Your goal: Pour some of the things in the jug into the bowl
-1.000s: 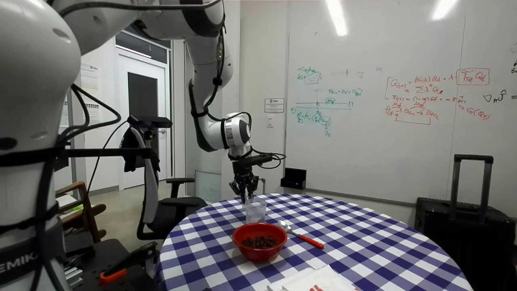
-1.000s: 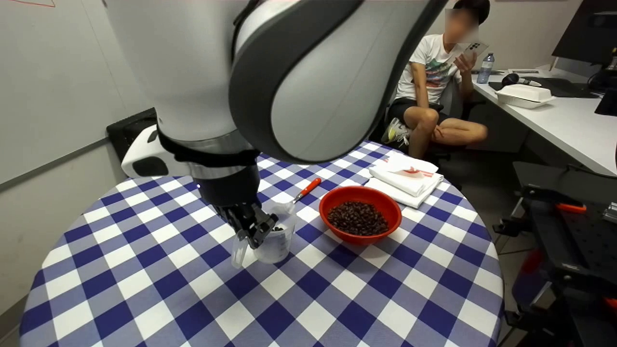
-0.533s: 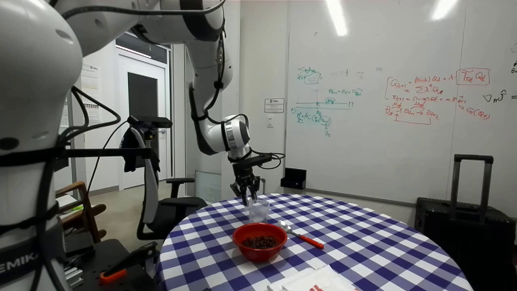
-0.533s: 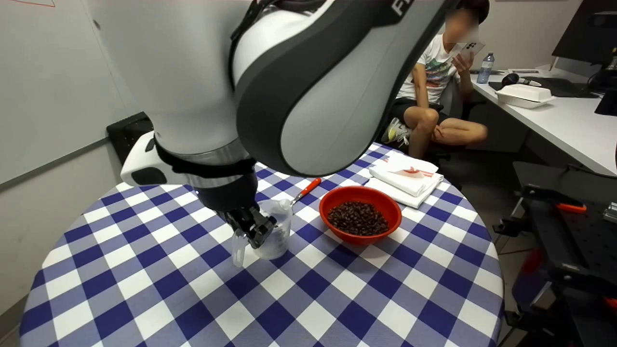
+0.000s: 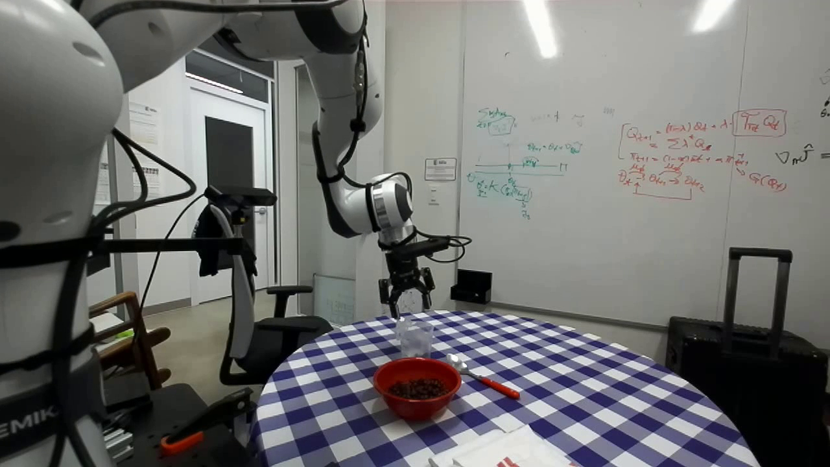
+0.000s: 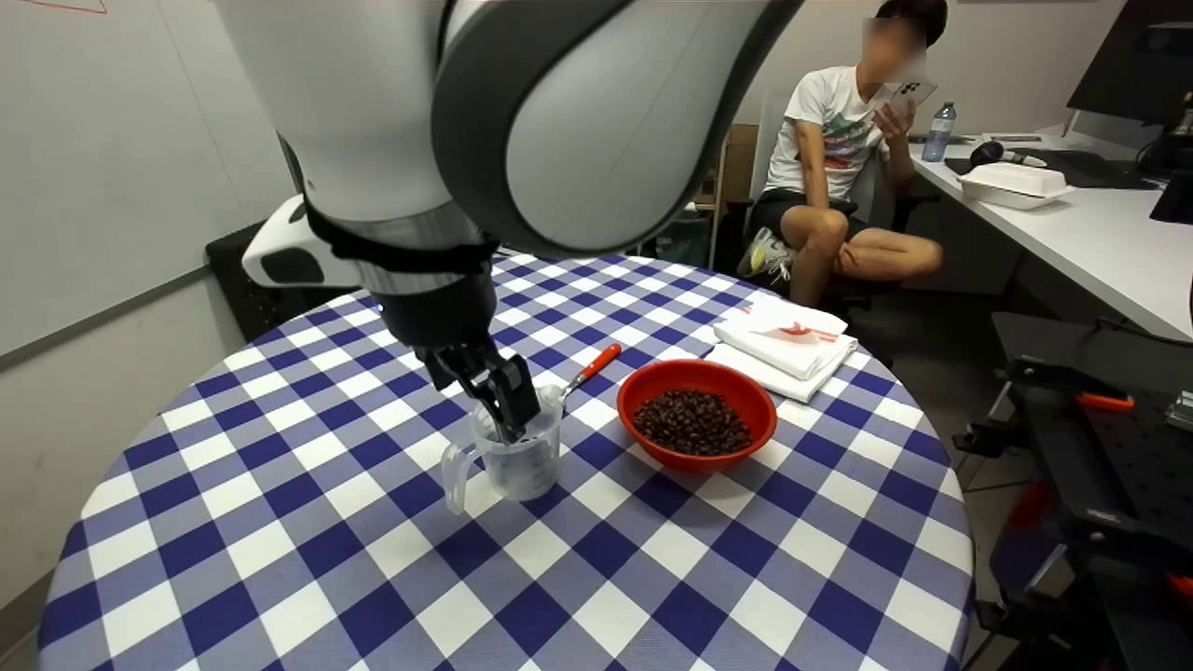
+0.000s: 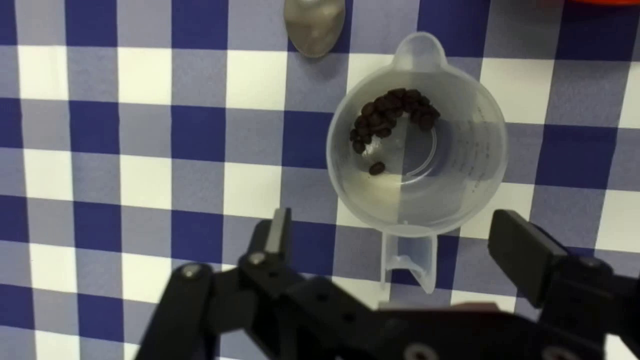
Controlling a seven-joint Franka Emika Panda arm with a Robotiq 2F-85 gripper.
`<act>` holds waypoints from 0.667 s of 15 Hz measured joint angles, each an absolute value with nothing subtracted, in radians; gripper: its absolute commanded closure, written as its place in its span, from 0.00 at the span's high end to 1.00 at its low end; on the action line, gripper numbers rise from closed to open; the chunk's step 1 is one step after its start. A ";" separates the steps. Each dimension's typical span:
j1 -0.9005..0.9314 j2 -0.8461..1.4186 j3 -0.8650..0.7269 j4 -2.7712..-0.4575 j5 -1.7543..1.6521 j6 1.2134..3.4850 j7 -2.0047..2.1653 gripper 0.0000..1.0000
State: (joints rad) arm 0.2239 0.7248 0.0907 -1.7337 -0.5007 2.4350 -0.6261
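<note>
The clear jug [image 7: 415, 200] stands upright on the checked cloth, its handle [image 7: 410, 260] pointing toward my gripper [image 7: 393, 211]. Several dark beans [image 7: 380, 117] lie along one side of its bottom. My gripper's fingers [image 7: 520, 250] are wide apart, one on each side of the handle in the wrist view, touching nothing. In an exterior view the gripper [image 5: 411, 310] hangs just above the jug [image 5: 415, 342]. The red bowl [image 6: 685, 458] sits beside the jug and holds many dark beans [image 6: 692, 422]. Only a sliver of the bowl [image 7: 607, 2] shows in the wrist view.
A spoon [image 5: 493, 386] with a red handle lies close to the jug and bowl. Folded white napkins [image 6: 788, 349] rest beyond the bowl near the edge of the round table [image 6: 326, 559]. A person [image 6: 839, 140] sits past the table.
My gripper has let go of the jug's handle; its fingers have spread and it has risen above the jug. The jug, slightly tilted a second ago, now stands level on the table.
</note>
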 measured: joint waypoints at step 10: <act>0.076 0.438 0.089 -1.868 -0.332 2.272 -0.438 1.00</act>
